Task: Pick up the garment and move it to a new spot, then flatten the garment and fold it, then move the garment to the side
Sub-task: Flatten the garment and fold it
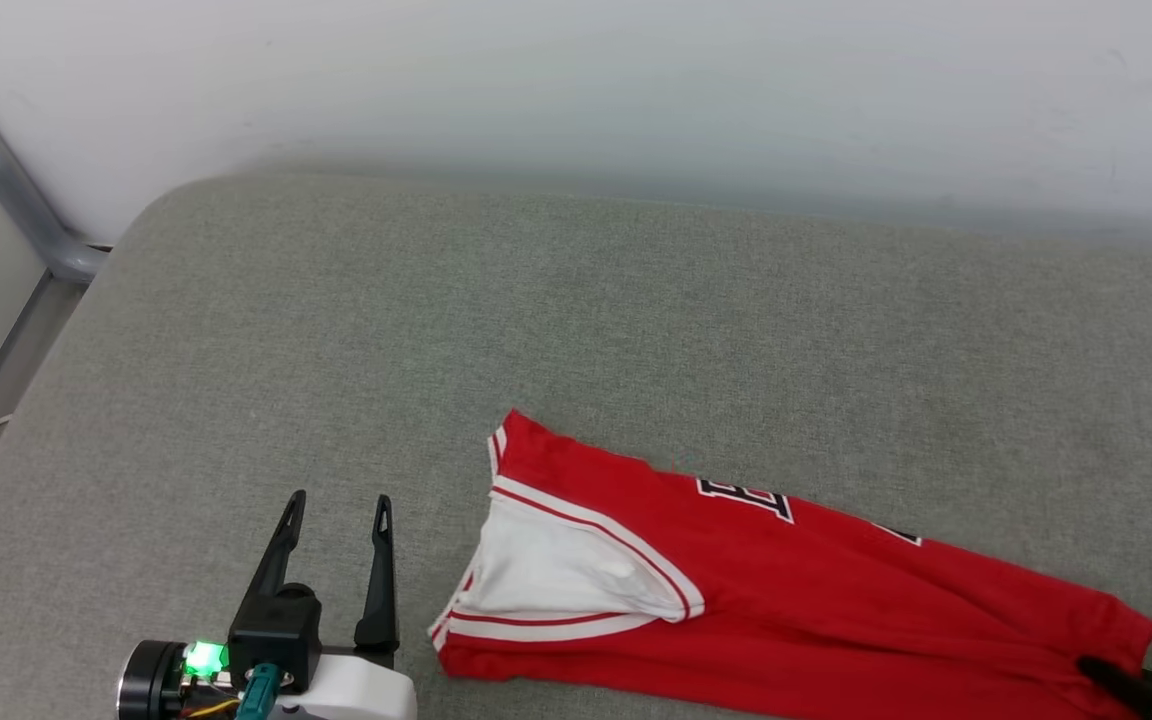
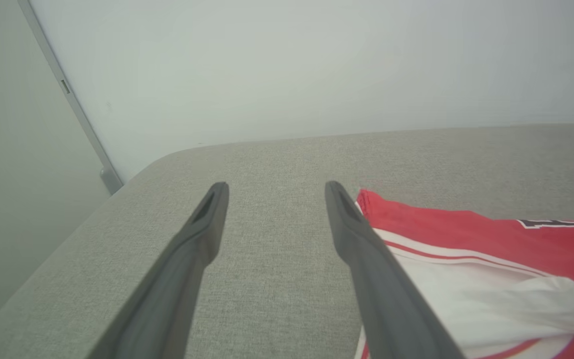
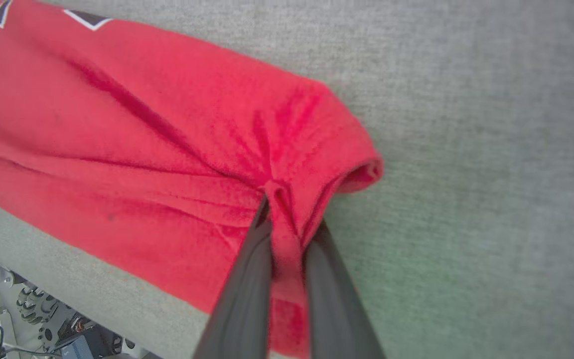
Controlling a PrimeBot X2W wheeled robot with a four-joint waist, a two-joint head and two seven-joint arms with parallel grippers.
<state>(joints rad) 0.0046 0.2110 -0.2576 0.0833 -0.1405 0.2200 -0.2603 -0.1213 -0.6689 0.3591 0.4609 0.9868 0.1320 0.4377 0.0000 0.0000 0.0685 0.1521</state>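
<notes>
Nearest, at the garment's (image 1: 786,590) right end, the right gripper (image 3: 287,219) is closed tight on a pinched fold of red cloth by the hem corner. Left of the garment, just clear of its white sleeve (image 1: 556,570), the left gripper (image 1: 340,498) hangs wide open over bare table (image 1: 536,300), holding nothing. The garment lies folded into a long band along the table's near edge, black lettering (image 1: 746,497) at its far edge. Beyond the garment, grey table runs to a pale wall (image 1: 636,80).
</notes>
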